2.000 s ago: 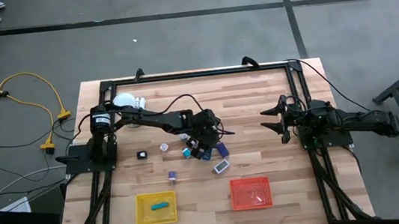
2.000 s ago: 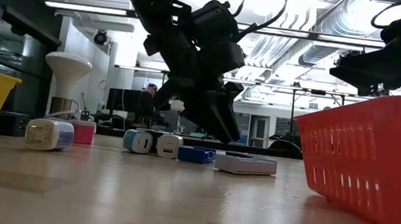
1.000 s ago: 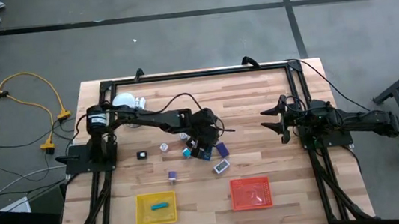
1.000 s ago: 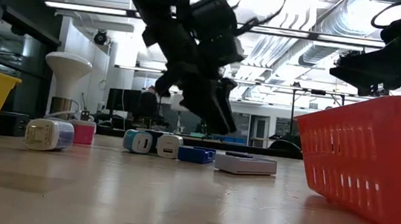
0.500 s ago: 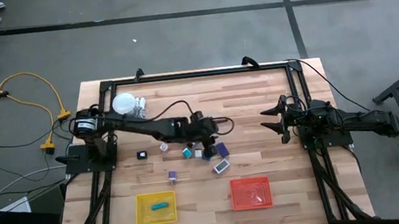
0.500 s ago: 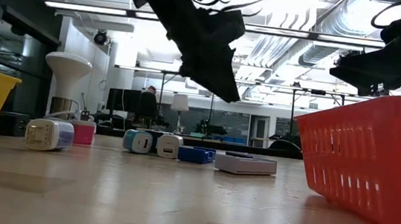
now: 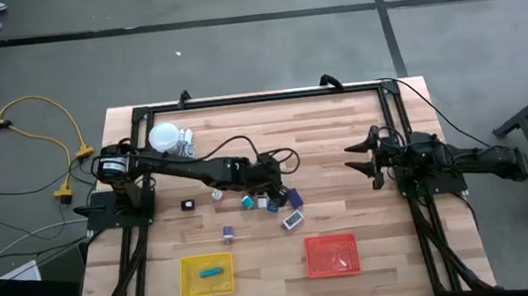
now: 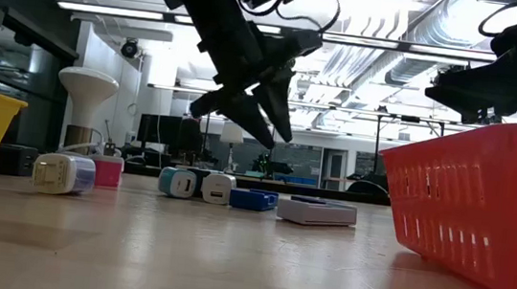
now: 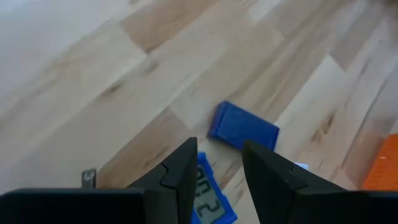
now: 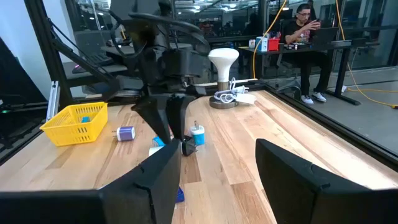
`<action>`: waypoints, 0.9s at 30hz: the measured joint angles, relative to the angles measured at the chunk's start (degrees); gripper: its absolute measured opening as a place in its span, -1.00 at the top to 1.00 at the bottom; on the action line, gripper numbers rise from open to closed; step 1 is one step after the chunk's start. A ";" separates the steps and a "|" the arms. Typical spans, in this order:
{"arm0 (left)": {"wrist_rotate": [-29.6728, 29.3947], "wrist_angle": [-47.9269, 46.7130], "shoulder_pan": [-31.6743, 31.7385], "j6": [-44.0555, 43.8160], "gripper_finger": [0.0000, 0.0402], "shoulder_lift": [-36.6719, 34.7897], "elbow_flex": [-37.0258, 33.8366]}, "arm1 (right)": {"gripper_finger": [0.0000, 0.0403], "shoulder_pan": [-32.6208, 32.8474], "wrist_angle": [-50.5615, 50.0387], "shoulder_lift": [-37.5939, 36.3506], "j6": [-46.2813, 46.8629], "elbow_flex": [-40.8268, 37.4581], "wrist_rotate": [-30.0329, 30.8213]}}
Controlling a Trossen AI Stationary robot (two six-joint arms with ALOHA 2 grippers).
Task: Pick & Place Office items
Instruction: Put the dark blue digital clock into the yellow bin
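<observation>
2 trays wait at the near edge of the worktop: a yellow tray with 1 teal piece already in it, and an orange tray. Most office items lie in a loose cluster at mid-worktop, with a few scattered toward the left.

The left hand hangs above that cluster, its fingers only narrowly parted and holding nothing. Its wrist view looks down on a blue block and a small blue piece with printed digits just beside it.

To do this pick well, the left hand should probably widen its gap first, center over 1 piece only, and come straight down so the neighbours are not nudged.

The right hand waits at the right side, half open and empty.
</observation>
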 joint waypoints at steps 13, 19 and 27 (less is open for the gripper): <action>1.25 0.39 1.49 -8.49 0.39 0.04 0.00 | 0.03 -0.01 0.00 -0.02 0.00 0.00 -0.01; 1.27 2.00 1.49 -7.33 0.39 0.04 0.00 | 0.03 -0.01 -0.02 -0.02 0.00 0.00 0.00; 2.24 3.92 1.27 -6.12 0.39 0.11 0.12 | 0.03 0.01 -0.02 0.00 0.00 -0.01 0.00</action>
